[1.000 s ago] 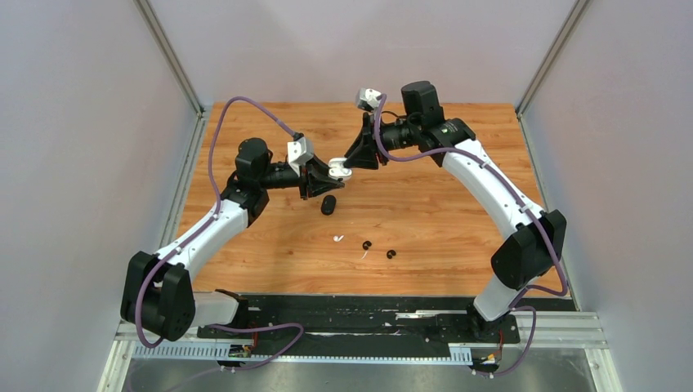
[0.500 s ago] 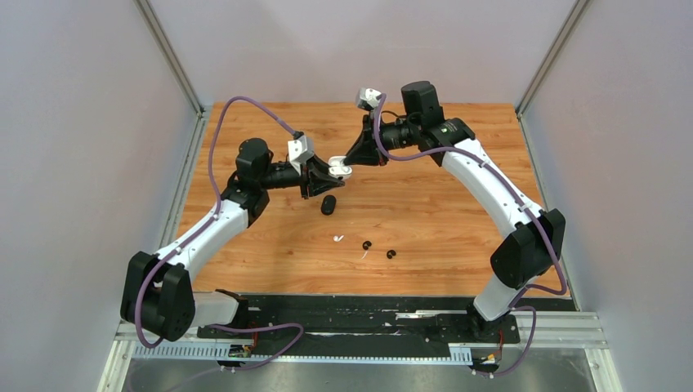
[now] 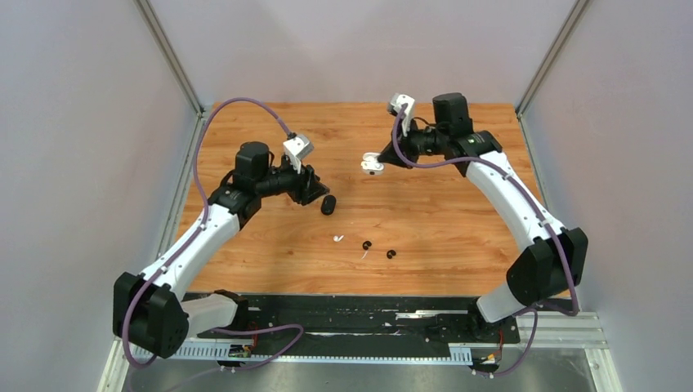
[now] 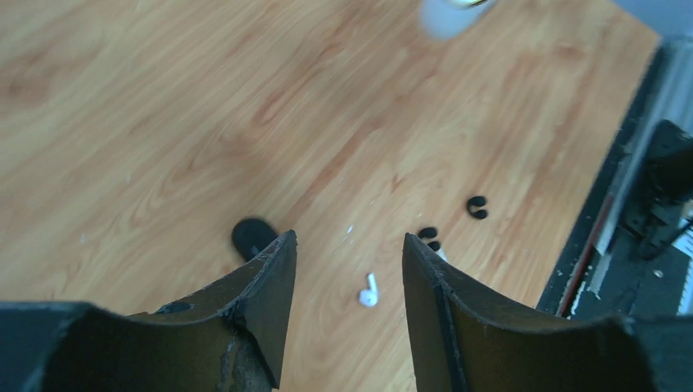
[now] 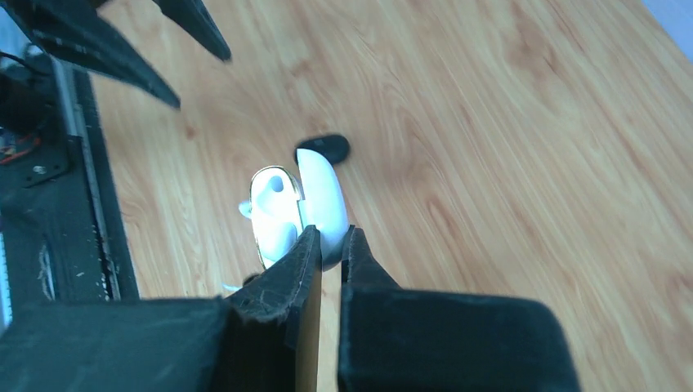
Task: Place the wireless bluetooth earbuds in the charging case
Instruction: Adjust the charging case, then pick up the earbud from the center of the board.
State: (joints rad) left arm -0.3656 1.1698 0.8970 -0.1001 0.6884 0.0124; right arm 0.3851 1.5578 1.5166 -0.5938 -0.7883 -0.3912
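My right gripper [image 3: 382, 161] is shut on the lid side of an open white charging case [image 3: 371, 164] and holds it above the table; in the right wrist view the gripper [image 5: 331, 237] pinches the case [image 5: 315, 200], whose hollow inside faces left. My left gripper [image 3: 317, 190] is open and empty, just left of a black case [image 3: 328, 205] lying on the wood. In the left wrist view, one white earbud [image 4: 368, 291] shows between the open fingers [image 4: 274, 282], with black earbuds [image 4: 428, 237] to the right. One white earbud [image 3: 337, 238] and two black earbuds [image 3: 391, 254] lie near the table's middle.
The wooden table [image 3: 458, 220] is enclosed by grey walls on the left, right and back. A black base rail [image 3: 368, 314] runs along the near edge. The black case also shows in the right wrist view [image 5: 323, 147].
My left gripper has let go of the white case and drawn back to the left. My right arm has carried the opened case to the right.
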